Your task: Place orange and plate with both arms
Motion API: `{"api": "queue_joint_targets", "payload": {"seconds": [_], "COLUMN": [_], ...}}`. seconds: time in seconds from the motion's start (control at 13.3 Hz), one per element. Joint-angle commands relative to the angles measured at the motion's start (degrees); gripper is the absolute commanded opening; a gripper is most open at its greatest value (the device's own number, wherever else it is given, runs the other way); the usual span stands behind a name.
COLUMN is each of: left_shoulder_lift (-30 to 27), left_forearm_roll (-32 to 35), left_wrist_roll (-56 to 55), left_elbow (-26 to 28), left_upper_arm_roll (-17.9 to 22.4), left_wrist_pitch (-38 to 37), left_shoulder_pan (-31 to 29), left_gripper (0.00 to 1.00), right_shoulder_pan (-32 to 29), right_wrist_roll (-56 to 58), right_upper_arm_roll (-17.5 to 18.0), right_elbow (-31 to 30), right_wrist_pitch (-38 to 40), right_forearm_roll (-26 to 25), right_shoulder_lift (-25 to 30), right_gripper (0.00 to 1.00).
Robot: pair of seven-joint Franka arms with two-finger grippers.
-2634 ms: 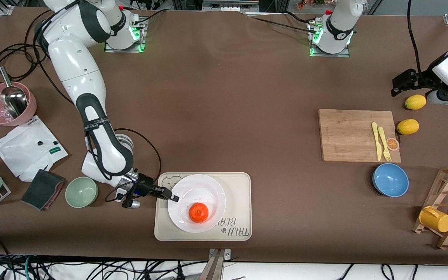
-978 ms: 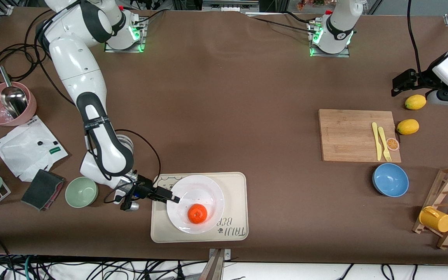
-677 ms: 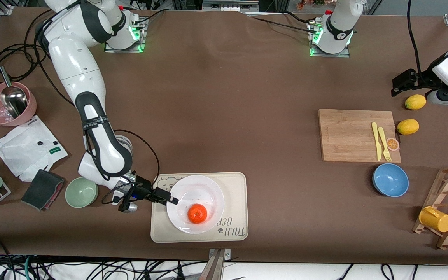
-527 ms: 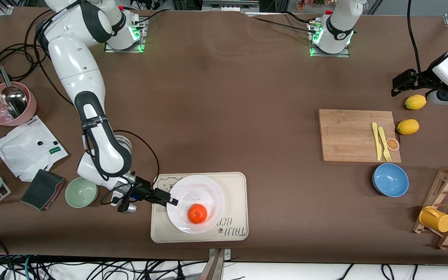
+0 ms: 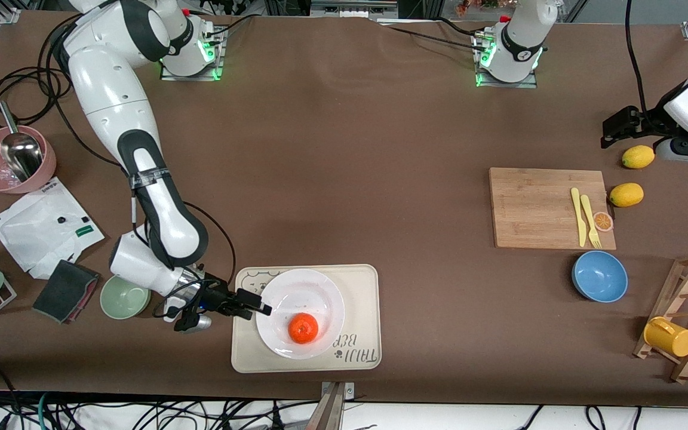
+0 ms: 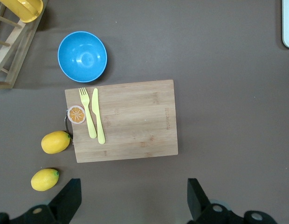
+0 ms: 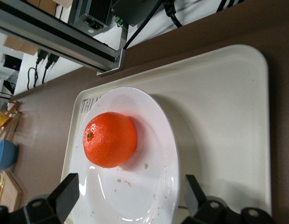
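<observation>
Right gripper [image 5: 260,303] sits low at the plate's [image 5: 320,286] rim, toward the right arm's end, fingers spread wide w/ nothing held. Orange [image 5: 303,328] rests on the white plate, which sits on a cream tray [image 5: 368,310]. Left gripper [image 6: 133,198] waits, fingers apart & empty, over bare table near the cutting board [image 6: 130,121].

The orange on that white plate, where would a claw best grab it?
Probably from above, fingers closing across the widest middle of the orange. It is round and sits inside the shallow-rimmed plate, so a sideways approach would likely meet the rim, while its top is uncovered.
</observation>
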State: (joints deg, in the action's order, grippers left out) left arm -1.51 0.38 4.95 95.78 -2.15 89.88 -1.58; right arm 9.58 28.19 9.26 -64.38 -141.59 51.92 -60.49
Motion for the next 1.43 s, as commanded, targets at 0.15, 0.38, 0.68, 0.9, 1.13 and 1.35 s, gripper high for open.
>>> {"api": "queue_joint_targets", "payload": {"seconds": [0.15, 0.38, 0.68, 0.9, 1.13, 1.35], "left_shoulder_lift": [0.89, 0.89, 0.89, 0.89, 0.89, 0.89], "left_forearm_roll": [-0.64, -0.64, -0.64, -0.64, -0.64, -0.64], "left_wrist_roll": [1.47, 1.47, 1.47, 1.47, 1.55, 1.55], "left_elbow": [-1.83, -1.83, -1.83, -1.83, -1.83, -1.83], "left_upper_arm_roll": [0.13, 0.13, 0.13, 0.13, 0.13, 0.13], "left_wrist_pitch": [-1.29, -1.29, -1.38, -1.29, -1.38, -1.38], "left_shoulder_pan": [-0.26, -0.26, -0.26, -0.26, -0.26, -0.26], "left_gripper": [1.00, 1.00, 1.00, 1.00, 1.00, 1.00], "right_shoulder_pan": [-0.09, 0.08, 0.26, 0.35, 0.43, -0.26], "right_wrist_roll": [-8.57, -11.22, -19.47, -27.91, -29.16, -29.16], "right_upper_arm_roll": [-2.04, -6.96, -9.35, -9.35, -10.31, -10.66], "right_elbow": [-4.35, -4.44, -4.88, -7.33, -10.15, -16.35], "right_wrist_pitch": [9.98, 25.43, 40.92, 47.27, 51.04, 51.43], "right_forearm_roll": [-21.64, -29.40, -44.23, -47.96, -48.40, -48.32], "right_shoulder_lift": [7.21, 12.58, 18.29, 22.78, 27.96, 36.02], "right_gripper": [1.00, 1.00, 1.00, 1.00, 1.00, 1.00]}}
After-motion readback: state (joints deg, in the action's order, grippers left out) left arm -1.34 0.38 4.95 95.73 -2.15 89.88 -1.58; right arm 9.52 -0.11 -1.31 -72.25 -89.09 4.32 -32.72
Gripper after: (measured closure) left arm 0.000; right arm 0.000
